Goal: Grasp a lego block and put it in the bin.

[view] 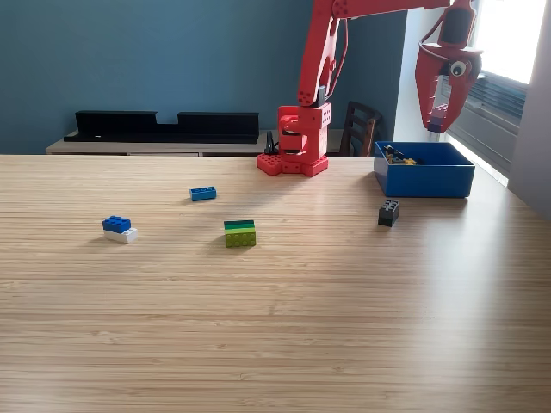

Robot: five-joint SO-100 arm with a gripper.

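The bright blue bin [426, 181] stands at the right of the table in the exterior view, with a few small pieces [398, 157] in its back left corner. My red gripper [436, 120] hangs pointing down just above the bin's back edge, shut on a small purple lego block [436, 118] that is partly hidden by the fingers. Loose on the table lie a black block [388, 212], a green stacked block [239, 233], a small blue block [203, 193] and a blue-on-white block [119, 229].
The arm's red base [295, 146] stands at the table's back middle. A dark chair [362, 129] is behind it, and a low shelf with black trays [164, 127] runs along the blue wall. A window is at the right.
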